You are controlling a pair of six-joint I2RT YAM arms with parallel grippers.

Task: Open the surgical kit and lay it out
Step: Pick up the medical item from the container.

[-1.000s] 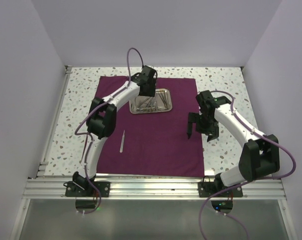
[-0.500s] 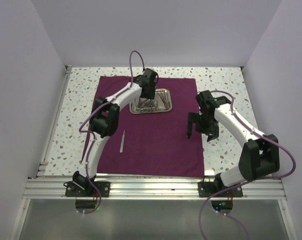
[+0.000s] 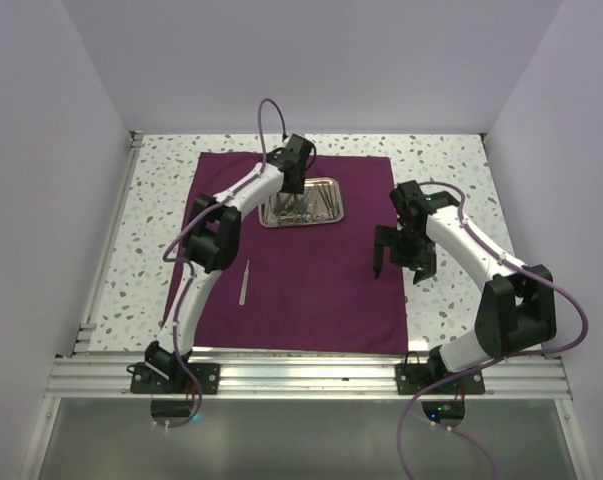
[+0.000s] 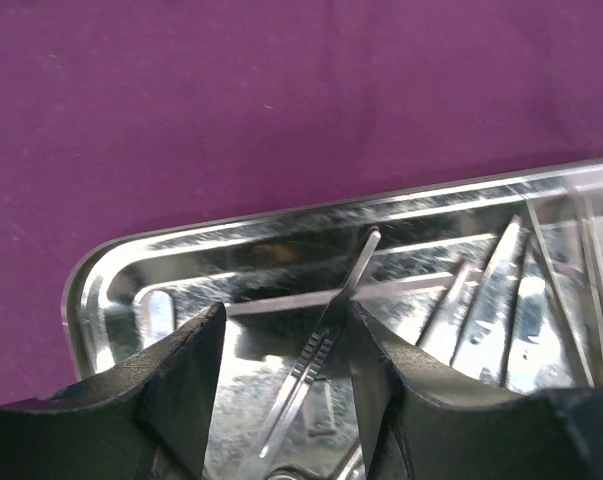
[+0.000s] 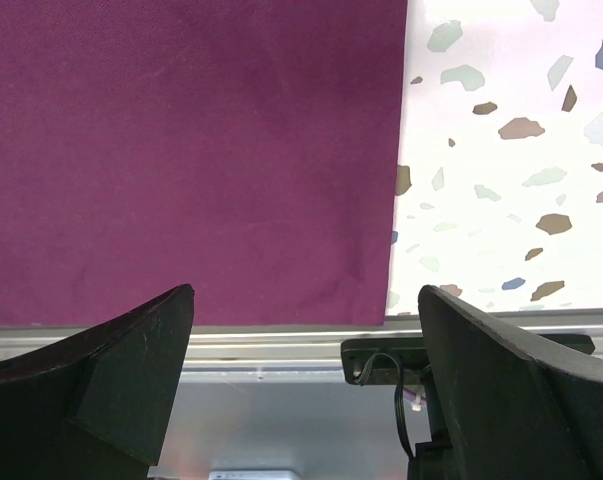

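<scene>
The surgical kit's maroon cloth (image 3: 311, 280) lies spread flat on the table. A shiny steel tray (image 3: 336, 205) stands on its far middle, and one pair of tweezers (image 3: 245, 282) lies loose on the cloth at the near left. My left gripper (image 3: 294, 192) reaches down into the tray (image 4: 91, 280). Its jaws are open around a thin pair of tweezers (image 4: 326, 335), whose shaft lies against the right finger. More silver instruments (image 4: 501, 290) lie to the right in the tray. My right gripper (image 3: 396, 262) hangs wide open and empty over the cloth's right edge (image 5: 181, 150).
Speckled terrazzo tabletop (image 5: 511, 150) borders the cloth on the right. An aluminium rail (image 3: 301, 372) runs along the near edge with both arm bases on it. White walls enclose the left, right and back.
The left gripper has sunk deeper into the tray and its jaws have narrowed around the tweezers. The right arm has not moved.
</scene>
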